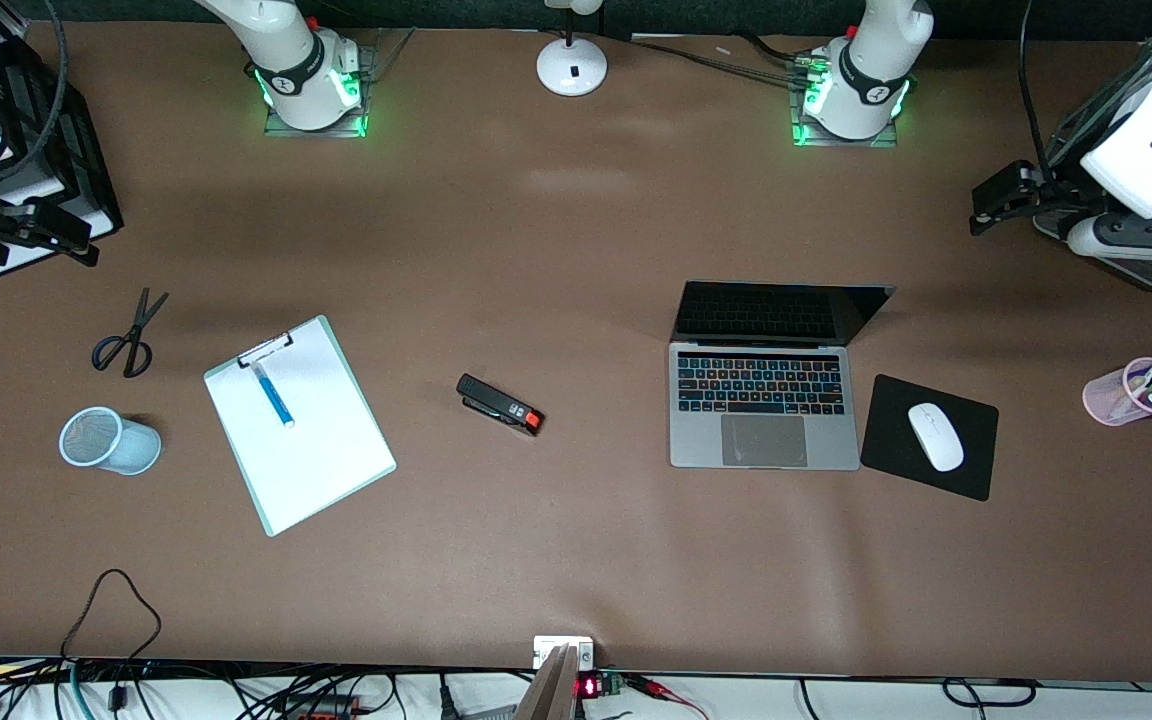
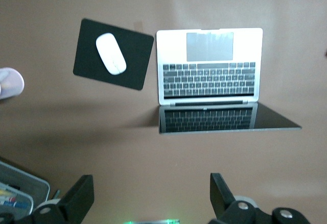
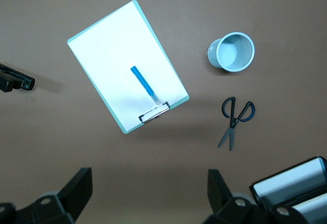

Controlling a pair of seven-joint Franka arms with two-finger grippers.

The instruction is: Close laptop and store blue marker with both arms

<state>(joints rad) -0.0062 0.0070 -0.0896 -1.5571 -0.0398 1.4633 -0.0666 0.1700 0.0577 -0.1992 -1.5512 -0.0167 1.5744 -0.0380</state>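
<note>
I see the laptop point(image 1: 766, 400) standing open on the tabletop point(image 1: 576, 560) toward the left arm's end, its screen raised and tilted back, a mouse pad point(image 1: 929, 437) with a white mouse point(image 1: 936, 436) just beside it. The blue marker point(image 1: 273, 394) lies on the white clipboard point(image 1: 298, 423) toward the right arm's end, its white end pointing to about 11 o'clock in the front view, under the clip. A light-blue mesh cup point(image 1: 108, 440) stands upright near the clipboard, and I judge it the likely store.

Neither step has begun. The left claw point(image 2: 153, 196) hangs high over the bare tabletop near the laptop with its fingers spread wide; the right claw point(image 3: 150, 193) hangs high over the clipboard end, jaws wide apart and empty.

My worries: the marker is slim and round, so a descent slightly off its axis could roll it across the smooth paper. A push too low on the lid may slide the laptop instead of folding it, nudging the mouse pad. The cup could tip over when the marker goes in.
</note>
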